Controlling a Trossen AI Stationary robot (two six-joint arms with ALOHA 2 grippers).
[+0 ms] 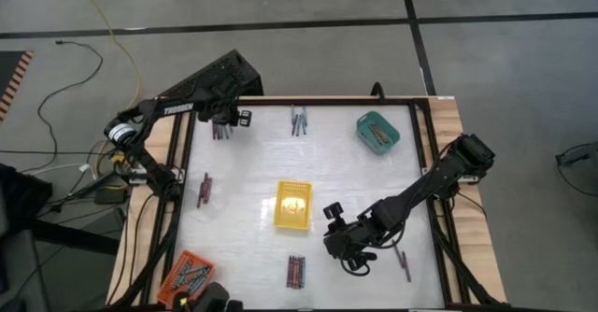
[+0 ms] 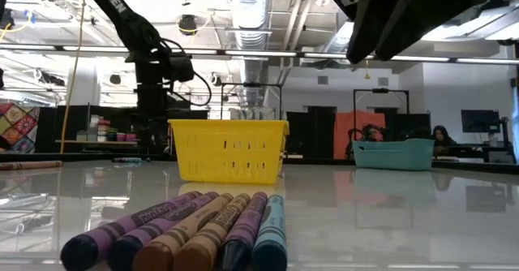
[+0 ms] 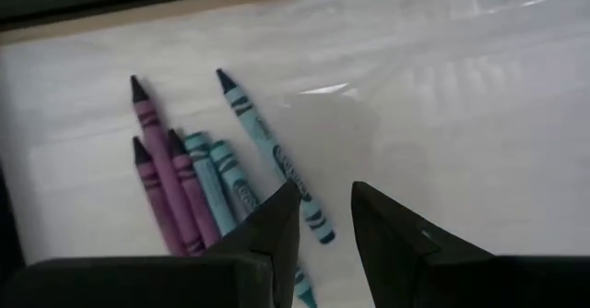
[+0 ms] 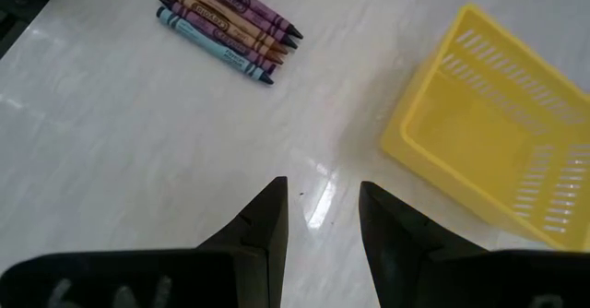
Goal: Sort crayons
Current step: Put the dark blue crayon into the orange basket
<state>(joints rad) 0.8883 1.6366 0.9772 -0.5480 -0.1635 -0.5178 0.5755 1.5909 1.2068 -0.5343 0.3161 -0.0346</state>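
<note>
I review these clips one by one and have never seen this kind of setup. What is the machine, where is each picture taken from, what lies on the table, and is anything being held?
Two dark robot arms work at a white table. One picture looks straight down, one looks level from the tabletop, and one comes from each wrist. The left gripper hovers over a purple and teal crayon cluster at the far left corner. The right gripper hangs beside the empty yellow tray, with another crayon bundle ahead of it. Both grippers are open and hold nothing. A teal tray and an orange tray already contain crayons; more small piles lie scattered on the table.
</note>
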